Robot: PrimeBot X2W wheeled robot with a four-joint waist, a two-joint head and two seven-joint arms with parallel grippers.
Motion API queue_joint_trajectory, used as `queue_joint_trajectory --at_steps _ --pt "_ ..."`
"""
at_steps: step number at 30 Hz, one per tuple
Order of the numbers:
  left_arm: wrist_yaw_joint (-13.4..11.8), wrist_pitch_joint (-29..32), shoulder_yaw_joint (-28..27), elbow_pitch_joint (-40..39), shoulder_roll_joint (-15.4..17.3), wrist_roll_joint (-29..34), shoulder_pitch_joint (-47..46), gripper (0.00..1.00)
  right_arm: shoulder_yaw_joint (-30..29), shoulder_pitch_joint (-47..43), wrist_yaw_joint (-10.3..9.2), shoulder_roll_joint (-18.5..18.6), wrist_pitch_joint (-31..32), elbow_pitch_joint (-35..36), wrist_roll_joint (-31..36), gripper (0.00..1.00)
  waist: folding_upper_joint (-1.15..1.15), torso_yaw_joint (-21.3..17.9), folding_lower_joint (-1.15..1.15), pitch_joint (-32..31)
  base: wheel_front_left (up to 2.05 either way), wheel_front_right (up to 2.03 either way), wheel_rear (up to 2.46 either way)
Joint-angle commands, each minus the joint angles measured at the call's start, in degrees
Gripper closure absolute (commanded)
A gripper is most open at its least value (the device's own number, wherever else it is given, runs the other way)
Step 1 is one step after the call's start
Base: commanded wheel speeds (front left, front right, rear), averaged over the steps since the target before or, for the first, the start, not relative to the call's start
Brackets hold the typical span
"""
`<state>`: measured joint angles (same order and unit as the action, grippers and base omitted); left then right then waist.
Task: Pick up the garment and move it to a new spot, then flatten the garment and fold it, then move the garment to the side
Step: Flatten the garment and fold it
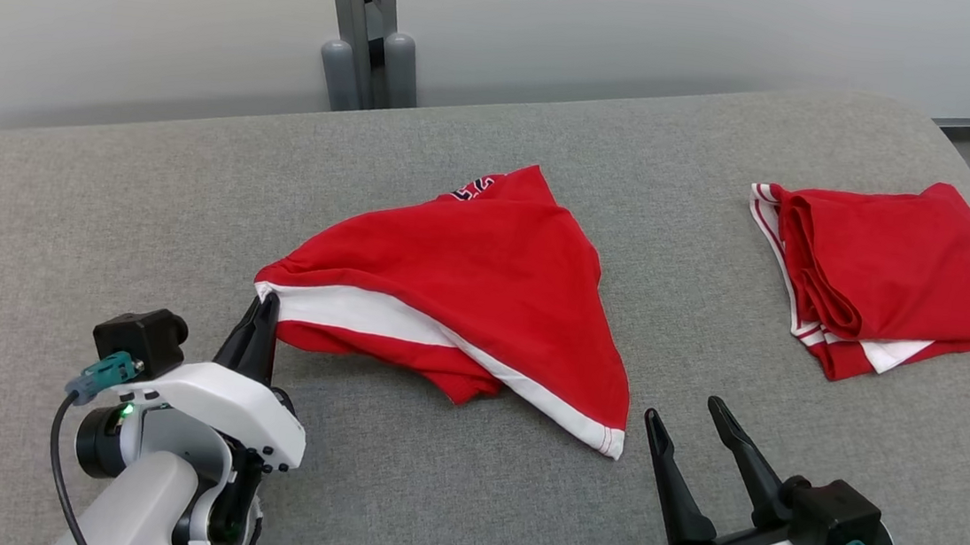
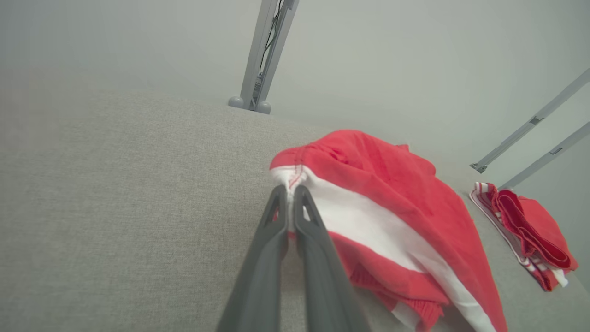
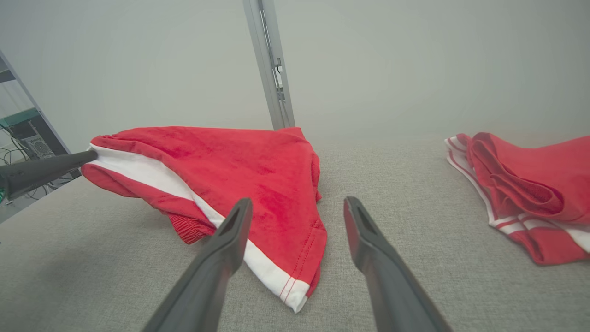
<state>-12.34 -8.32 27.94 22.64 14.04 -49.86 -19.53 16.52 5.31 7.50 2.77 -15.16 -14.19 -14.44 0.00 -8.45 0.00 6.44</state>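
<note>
Pinching a white-banded corner, the left hand [image 1: 267,300] is seen clamped on the garment [image 1: 484,281], that corner raised off the grey woven surface [image 1: 428,498]. The garment is spread mid-surface as a rumpled red triangle of soft knit, edged by a white stripe. The right hand [image 1: 684,408] is held wide, empty, near the hem's point. A folded red garment [image 1: 903,277] is noted far right.

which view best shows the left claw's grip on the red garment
The left wrist view: close up, the left claw is shut on the red garment at its white-banded corner. The head view shows it smaller; the right wrist view catches one finger there.
</note>
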Motion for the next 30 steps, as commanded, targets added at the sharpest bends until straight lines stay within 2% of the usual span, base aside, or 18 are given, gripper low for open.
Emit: queue_joint_trajectory --at_steps 1,9,12,16,20,25,30 --pt "-0.48 -0.25 0.29 -0.50 0.69 0.80 0.47 1.00 -0.17 -0.31 -0.02 0.27 -0.06 -0.27 -0.07 0.00 0.00 -0.06 0.00 -0.21 0.00 0.00 0.00" --pt "-2.40 1.09 1.19 -3.95 2.36 2.18 1.11 1.00 0.20 -0.73 -0.02 0.27 -0.05 -0.76 -0.18 0.00 0.00 -1.11 0.00 -1.59 0.00 0.00 0.00" --pt "-1.30 3.06 1.44 -6.86 3.07 1.24 0.65 1.00 -0.15 -1.08 -0.02 0.26 -0.05 -0.72 -0.23 0.00 0.00 -1.36 0.00 -2.25 0.00 0.00 0.00" --pt "0.13 9.11 2.43 -12.47 3.98 -0.29 -3.78 1.00 -0.49 -1.73 -0.02 0.27 -0.05 -1.01 -0.06 0.00 0.00 -1.26 0.00 -3.24 0.00 0.00 0.00" --pt "0.26 13.99 3.36 -15.86 4.22 -0.34 -8.61 1.00 -0.15 -1.98 -0.02 0.26 -0.05 -1.29 -0.05 0.00 0.00 -1.46 0.00 -3.86 0.00 0.00 0.00" --pt "0.84 21.26 5.05 -20.35 1.72 -2.04 -17.38 1.00 0.69 -1.99 -0.02 0.28 -0.05 -1.39 -0.85 0.00 0.00 -2.64 0.00 -4.49 0.00 0.00 0.00" --pt "1.14 26.90 7.31 -21.21 -2.90 -4.15 -24.06 1.00 1.00 -2.34 -0.02 0.27 -0.05 -1.75 -0.99 0.00 0.00 -4.03 0.00 -4.91 0.00 0.00 0.00"
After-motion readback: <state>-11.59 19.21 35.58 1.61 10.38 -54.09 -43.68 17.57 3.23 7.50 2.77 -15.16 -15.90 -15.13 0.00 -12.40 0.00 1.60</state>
